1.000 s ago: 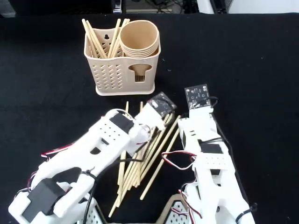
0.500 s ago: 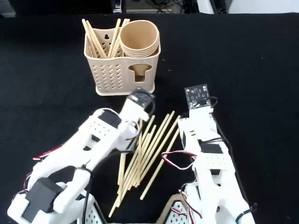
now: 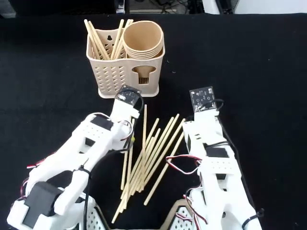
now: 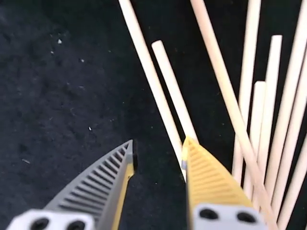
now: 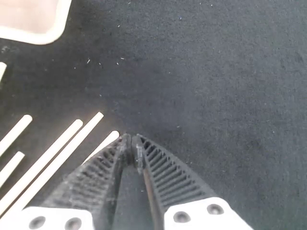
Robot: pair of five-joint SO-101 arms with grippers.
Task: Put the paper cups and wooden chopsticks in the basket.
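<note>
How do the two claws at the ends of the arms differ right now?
The left gripper is open, the right gripper shut. The left has one yellow and one grey finger, the right two dark ones. Both are empty, near the loose chopsticks.

One basket (image 3: 120, 76) stands toward 11 o'clock on the one table (image 3: 259, 72). It holds one nested stack of paper cups (image 3: 143, 38). At least four rims show, but the exact count cannot be told. Beside them stand upright chopsticks (image 3: 98, 40), about six. Toward 6 o'clock lie loose chopsticks (image 3: 153, 153), roughly ten, overlapping too much for a firm count. There are two pincers: the left pincer (image 4: 158, 155) and the right pincer (image 5: 130, 143).
</note>
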